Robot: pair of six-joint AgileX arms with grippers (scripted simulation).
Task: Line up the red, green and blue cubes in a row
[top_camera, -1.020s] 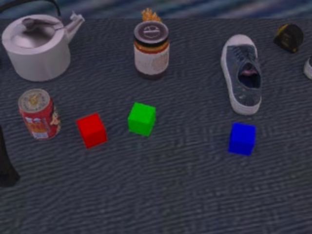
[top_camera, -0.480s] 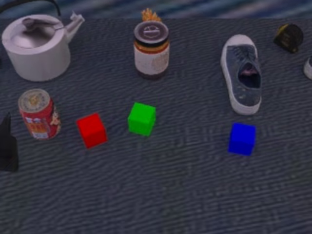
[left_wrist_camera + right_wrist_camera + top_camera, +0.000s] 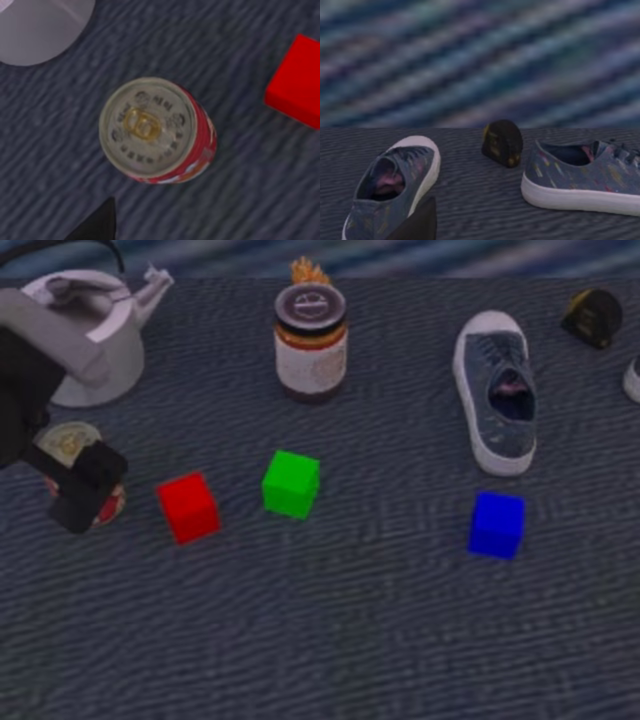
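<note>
Left gripper [image 3: 80,490] hangs over the drink can [image 3: 75,475] at the table's left side, covering part of it from above; finger gap can't be told from any view. Left wrist view looks straight down on the can's top, with the red cube [image 3: 296,82] just beside it. Red cube sits right of the can, not touching. Green cube [image 3: 291,483] is near the red one, a bit further right and slightly further back. Blue cube [image 3: 497,525] lies well apart on the right, in front of a denim shoe [image 3: 496,390]. Kettle [image 3: 105,315] back left, partly hidden by the left arm. Jar [image 3: 311,340] back centre. Right gripper isn't in the top view; its state can't be told.
</note>
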